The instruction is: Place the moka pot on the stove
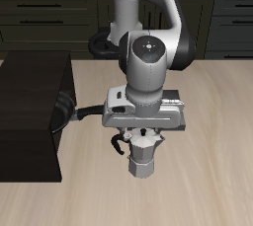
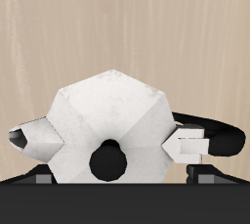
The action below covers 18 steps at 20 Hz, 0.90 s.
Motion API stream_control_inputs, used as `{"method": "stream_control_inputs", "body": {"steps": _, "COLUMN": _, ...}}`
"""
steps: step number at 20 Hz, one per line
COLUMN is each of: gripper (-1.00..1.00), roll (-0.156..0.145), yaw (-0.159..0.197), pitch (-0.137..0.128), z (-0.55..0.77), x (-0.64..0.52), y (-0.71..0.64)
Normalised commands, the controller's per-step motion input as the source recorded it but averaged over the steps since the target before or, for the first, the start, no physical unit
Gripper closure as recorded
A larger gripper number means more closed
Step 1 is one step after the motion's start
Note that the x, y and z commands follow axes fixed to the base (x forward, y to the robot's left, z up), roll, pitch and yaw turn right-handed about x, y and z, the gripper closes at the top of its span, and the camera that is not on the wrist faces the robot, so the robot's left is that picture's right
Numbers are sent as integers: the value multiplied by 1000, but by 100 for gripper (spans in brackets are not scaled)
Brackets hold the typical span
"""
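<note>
A: Where is the small silver faceted metal moka pot point(image 1: 144, 154)?

B: Directly under the grey two-finger gripper point(image 1: 143, 131), on the pale wooden table point(image 1: 208, 171) near its middle. In the exterior view only its lower body, its spout side and a bit of black handle show; the arm's wrist covers the top.

A: Does the gripper have it?

B: Hard to say. The fingers are hidden behind the gripper's body in the exterior view. In the wrist view the pot point(image 2: 112, 120) fills the frame from above, black lid knob point(image 2: 107, 161) in the middle and a black handle point(image 2: 220, 140) off to one side, but only dark edges of the gripper show at the frame's border. Whether the jaws are pressed on the pot or apart cannot be told, nor whether the pot rests on the table or hangs just above it.

A: And the stove?

B: I cannot make it out. Beside the pot stands a large black box point(image 1: 30, 112), cut off by the frame edge, and a black frying pan's long handle point(image 1: 84, 112) pokes out by it; the pan itself is mostly hidden.
</note>
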Motion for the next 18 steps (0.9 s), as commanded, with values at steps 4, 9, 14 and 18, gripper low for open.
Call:
{"method": "stream_control_inputs", "body": {"steps": 4, "gripper": 100, "roll": -7, "yaw": 24, "pitch": 59, "z": -73, "x": 59, "y": 36}}
{"method": "stream_control_inputs", "body": {"steps": 9, "gripper": 100, "roll": -2, "yaw": -17, "pitch": -20, "z": 136, "x": -20, "y": -8}}
{"method": "stream_control_inputs", "body": {"steps": 14, "gripper": 100, "roll": 19, "yaw": -8, "pitch": -28, "z": 177, "x": -60, "y": 39}}
{"method": "stream_control_inputs", "body": {"steps": 18, "gripper": 100, "roll": 1, "yaw": -4, "pitch": -24, "z": 171, "x": -1, "y": 3}}
